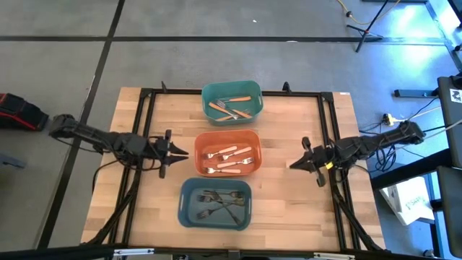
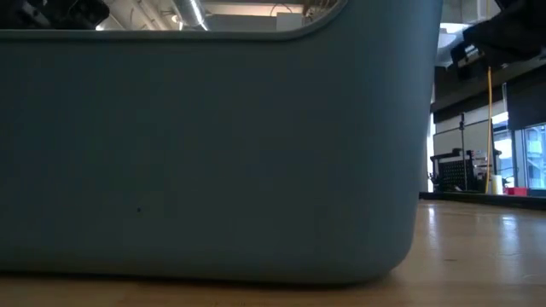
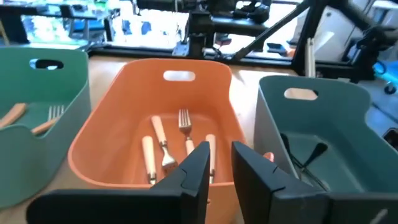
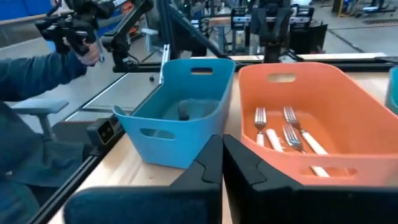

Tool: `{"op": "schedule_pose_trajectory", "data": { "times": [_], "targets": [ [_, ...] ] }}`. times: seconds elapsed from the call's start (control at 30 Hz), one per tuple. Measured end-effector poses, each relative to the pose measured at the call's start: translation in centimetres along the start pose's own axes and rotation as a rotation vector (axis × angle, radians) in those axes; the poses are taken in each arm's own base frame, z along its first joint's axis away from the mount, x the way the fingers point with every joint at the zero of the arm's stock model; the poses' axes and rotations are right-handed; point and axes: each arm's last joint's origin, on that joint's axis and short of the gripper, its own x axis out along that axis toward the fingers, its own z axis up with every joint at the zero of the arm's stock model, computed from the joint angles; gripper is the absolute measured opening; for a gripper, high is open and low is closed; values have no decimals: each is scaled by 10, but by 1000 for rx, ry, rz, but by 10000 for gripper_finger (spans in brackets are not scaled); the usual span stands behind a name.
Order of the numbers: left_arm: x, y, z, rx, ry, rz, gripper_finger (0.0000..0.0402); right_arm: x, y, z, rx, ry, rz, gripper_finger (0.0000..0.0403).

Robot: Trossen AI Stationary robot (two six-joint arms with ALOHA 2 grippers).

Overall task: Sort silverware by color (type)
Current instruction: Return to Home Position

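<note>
Blue bin hides its forks in low view.

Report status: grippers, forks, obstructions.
Left gripper narrowly open, right gripper shut, empty, flanking orange bin. Brown forks in teal bin, cream forks in orange, dark forks in blue bin. Nothing in the way.

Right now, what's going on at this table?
A two-armed robot is sorting forks by type, and the sorting looks done. Brown-handled forks lie in the teal bin, cream-handled forks in the orange bin, and dark forks in the blue bin. No fork shows loose on the table. The left pincer, slightly open, and the right pincer, shut, hang empty on either side of the orange bin.
</note>
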Motion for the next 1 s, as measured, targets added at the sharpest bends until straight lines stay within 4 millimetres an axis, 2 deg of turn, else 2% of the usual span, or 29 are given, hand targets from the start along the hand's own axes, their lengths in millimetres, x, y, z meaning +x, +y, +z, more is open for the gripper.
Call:
{"op": "schedule_pose_trajectory", "data": {
  "times": [0.33,0.67,0.8,1.0],
  "targets": [
    [-6,14,-25,-21,-67,-13,47,-14,-4,-25,-9,-93,-1,2],
    [-15,21,-29,7,-171,-21,27,-18,-7,-44,-45,-192,-15,3],
    [-17,26,-34,8,-208,5,18,-16,-9,-50,-12,-204,-83,3],
    [-23,27,-31,23,-262,-2,9,-16,-10,-50,0,-220,-102,3]
  ]
}}
